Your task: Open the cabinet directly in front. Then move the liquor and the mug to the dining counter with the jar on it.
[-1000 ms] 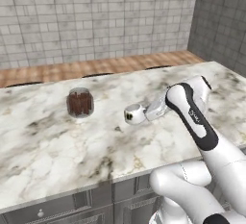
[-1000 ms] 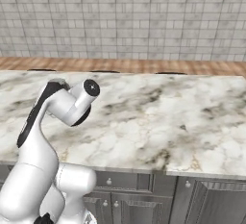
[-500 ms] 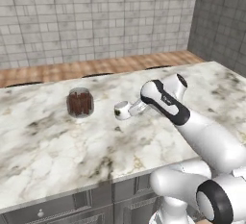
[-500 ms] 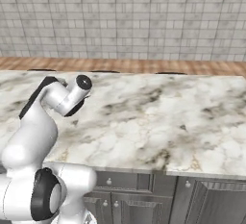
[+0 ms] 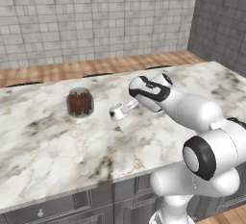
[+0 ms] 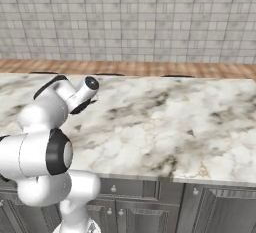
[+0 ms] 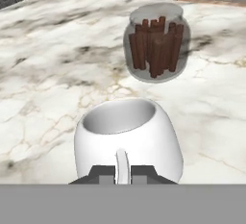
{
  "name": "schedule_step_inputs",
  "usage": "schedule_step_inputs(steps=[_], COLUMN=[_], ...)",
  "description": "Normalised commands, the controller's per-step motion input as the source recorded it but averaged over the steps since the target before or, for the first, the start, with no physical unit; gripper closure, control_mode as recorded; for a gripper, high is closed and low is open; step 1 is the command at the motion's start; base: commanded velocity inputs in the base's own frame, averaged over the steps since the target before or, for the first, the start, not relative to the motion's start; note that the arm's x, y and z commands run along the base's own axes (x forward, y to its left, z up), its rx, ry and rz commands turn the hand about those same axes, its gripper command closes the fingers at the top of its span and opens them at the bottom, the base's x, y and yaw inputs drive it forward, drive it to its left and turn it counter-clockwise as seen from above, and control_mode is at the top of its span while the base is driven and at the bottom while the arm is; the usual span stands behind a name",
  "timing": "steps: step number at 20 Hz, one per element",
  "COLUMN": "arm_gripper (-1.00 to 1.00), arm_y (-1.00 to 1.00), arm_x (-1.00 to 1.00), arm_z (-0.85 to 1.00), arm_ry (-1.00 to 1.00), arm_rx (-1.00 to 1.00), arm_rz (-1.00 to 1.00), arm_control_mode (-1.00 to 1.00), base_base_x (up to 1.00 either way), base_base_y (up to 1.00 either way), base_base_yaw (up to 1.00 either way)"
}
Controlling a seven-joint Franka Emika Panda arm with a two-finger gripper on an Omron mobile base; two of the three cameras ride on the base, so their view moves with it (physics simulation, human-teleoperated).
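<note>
Swinging left over the last second, the claw (image 5: 126, 108) has carried the mug (image 5: 116, 113) across the bench (image 5: 57, 146), pinched shut on its handle. Mug now hangs near the jar (image 5: 79, 102), apart, so set-down looks next.

place: kitchen | cues: marble counter (image 5: 43, 146), tiled wall (image 5: 96, 21), drawers (image 6: 135, 197)

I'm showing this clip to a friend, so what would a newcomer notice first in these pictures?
First, the white arm reaching over the marble dining counter, its hand shut on the handle of a white mug. Next, the jar full of brown sticks, standing on the counter just past the mug and apart from it. Behind runs a grey tiled wall.
</note>
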Motion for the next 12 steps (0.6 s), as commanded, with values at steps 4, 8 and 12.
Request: schedule_step_inputs(steps=[4, 8, 12], arm_gripper=[1.0, 1.0, 1.0], arm_y=[0.0, 0.0, 0.0], arm_x=[0.0, 0.0, 0.0], arm_z=[-0.73, -0.54, -0.41], arm_ry=[0.04, 0.0, -0.02], arm_rx=[0.04, 0.11, 0.09], arm_rz=[0.0, 0.0, 0.0], arm_control_mode=[-1.0, -1.0, -1.0], base_base_x=[0.0, 0.0, 0.0], base_base_y=[0.0, 0.0, 0.0], base_base_yaw=[0.0, 0.0, 0.0])
